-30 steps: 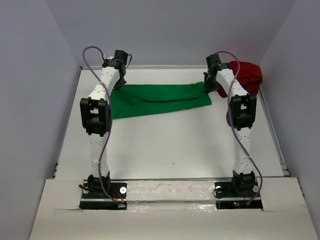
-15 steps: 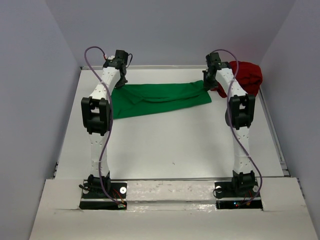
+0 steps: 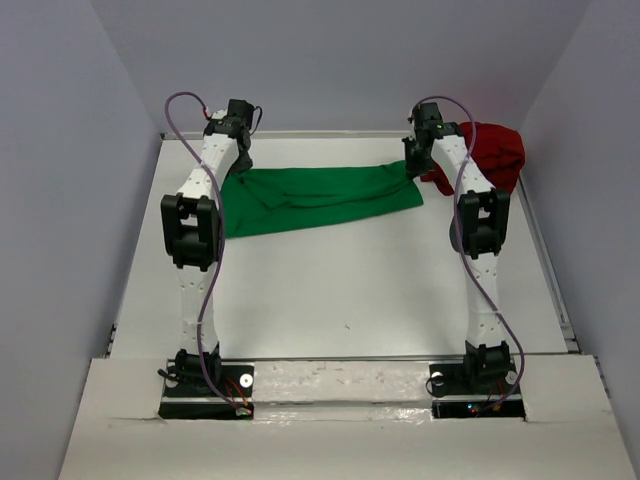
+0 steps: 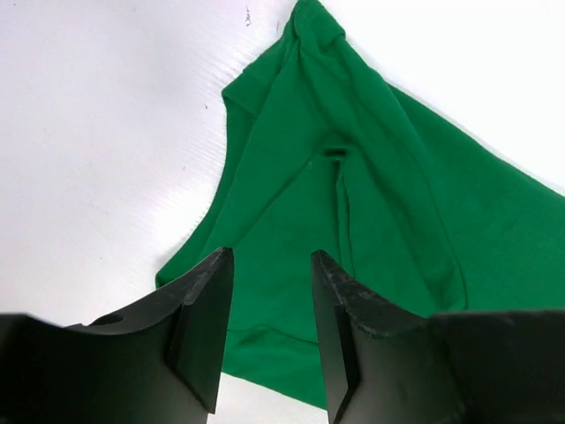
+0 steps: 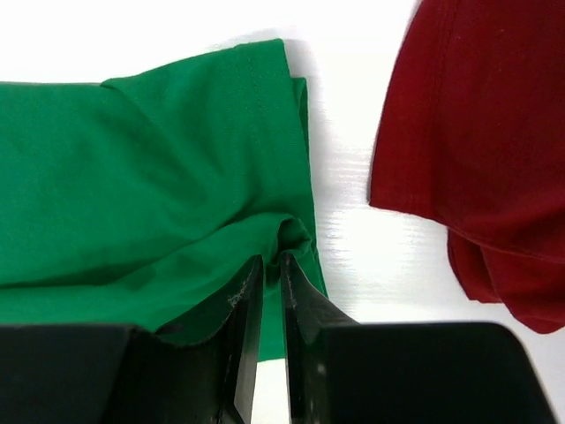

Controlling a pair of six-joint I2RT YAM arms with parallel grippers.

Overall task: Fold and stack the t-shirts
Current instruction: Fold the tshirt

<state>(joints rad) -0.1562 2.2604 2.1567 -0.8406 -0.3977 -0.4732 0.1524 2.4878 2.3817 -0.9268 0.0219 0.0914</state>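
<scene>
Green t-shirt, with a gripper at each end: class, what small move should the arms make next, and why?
Probably lift both grippers straight up, clear of the cloth. The green t-shirt lies on the table as a long folded band. The left gripper stands open over it with nothing pinched, and the right gripper shows a narrow empty gap at its edge.

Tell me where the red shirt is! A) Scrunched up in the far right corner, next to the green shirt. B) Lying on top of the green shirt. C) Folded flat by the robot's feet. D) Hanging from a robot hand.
A: the red t-shirt lies bunched in the far right corner of the table, with a bare strip between it and the green t-shirt.
</scene>
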